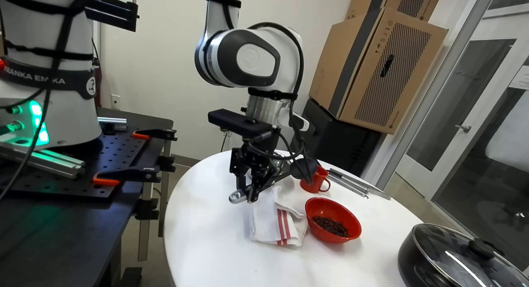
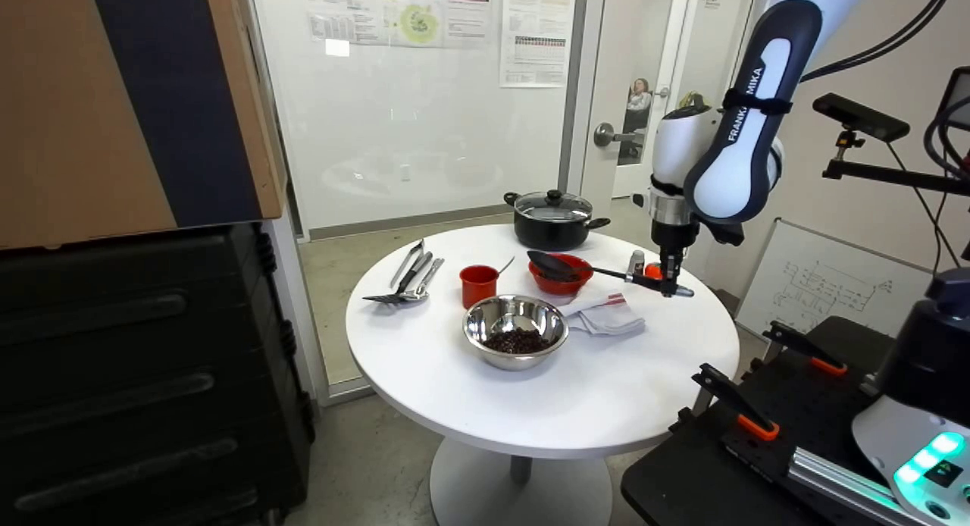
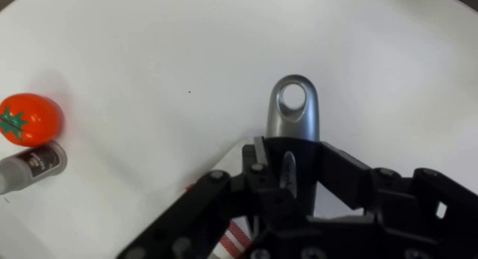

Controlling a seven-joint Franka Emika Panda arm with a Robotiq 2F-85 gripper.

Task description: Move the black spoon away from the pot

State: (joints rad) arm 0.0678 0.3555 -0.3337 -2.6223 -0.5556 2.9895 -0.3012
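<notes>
The black spoon has a dark oval bowl and a handle with a silver holed end. It shows in both exterior views [image 1: 302, 168] [image 2: 550, 264] and, by its handle end, in the wrist view [image 3: 298, 127]. My gripper [image 1: 247, 192] [image 2: 668, 286] [image 3: 293, 149] is shut on the handle near the silver end. The spoon is held roughly level above the table, its bowl pointing away from the gripper. The pot [image 1: 425, 258] [image 2: 549, 230], dark with a domed glass lid, stands at the table's edge, apart from the spoon. It is out of the wrist view.
A red bowl [image 1: 341, 210] with dark beans, a red mug [image 1: 315, 181], a steel bowl [image 2: 515, 361] with beans and a folded striped towel [image 1: 268, 231] lie near the spoon. A toy tomato [image 3: 33, 119], small bottle [image 3: 35, 165] and metal utensils [image 2: 409, 277] are also on the table.
</notes>
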